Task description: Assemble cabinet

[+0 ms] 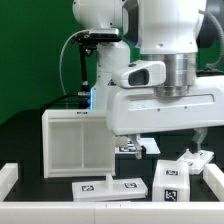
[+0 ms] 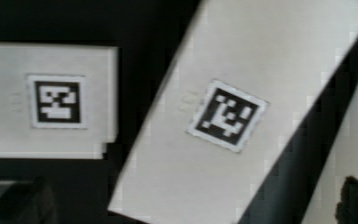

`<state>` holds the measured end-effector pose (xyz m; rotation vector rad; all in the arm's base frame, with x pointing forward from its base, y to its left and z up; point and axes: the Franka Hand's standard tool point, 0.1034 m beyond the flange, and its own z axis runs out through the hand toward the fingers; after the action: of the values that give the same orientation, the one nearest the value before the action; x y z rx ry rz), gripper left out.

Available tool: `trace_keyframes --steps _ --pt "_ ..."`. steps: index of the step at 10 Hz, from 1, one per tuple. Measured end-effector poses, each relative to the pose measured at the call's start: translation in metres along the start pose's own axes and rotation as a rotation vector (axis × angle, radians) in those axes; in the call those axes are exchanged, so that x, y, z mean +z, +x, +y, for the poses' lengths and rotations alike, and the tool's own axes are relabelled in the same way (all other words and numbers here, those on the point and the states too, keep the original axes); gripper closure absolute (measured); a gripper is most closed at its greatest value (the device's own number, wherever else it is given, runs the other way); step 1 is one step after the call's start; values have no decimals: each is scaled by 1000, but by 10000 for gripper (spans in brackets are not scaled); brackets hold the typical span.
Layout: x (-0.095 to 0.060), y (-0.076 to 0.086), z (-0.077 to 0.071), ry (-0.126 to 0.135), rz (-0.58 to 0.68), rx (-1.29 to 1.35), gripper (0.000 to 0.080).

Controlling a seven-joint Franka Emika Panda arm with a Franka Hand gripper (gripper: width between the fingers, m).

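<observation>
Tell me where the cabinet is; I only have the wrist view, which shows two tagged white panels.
Observer: The cabinet stands upright, to the exterior view's left of the arm.
Operator: Are there more panels than my two?
Observer: At least three tagged white pieces lie near the front, below the arm.
Operator: What bounds the workspace?
Observer: A low white rail runs along the near edge.

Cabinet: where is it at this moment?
In the exterior view the cabinet stands upright on the exterior view's left, just in front of the marker board as the camera sees it.
</observation>
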<state>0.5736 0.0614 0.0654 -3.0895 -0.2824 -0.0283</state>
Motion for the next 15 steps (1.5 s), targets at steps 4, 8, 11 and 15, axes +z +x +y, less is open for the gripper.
trace_keyframes --steps 4,8,11,15 --pt "1 1 -2 4 4 8 2" --pt "29 -6 -1 32 18 200 2" --pt "44 -10 -6 39 9 208 2" --pt "44 -10 -6 39 9 206 234"
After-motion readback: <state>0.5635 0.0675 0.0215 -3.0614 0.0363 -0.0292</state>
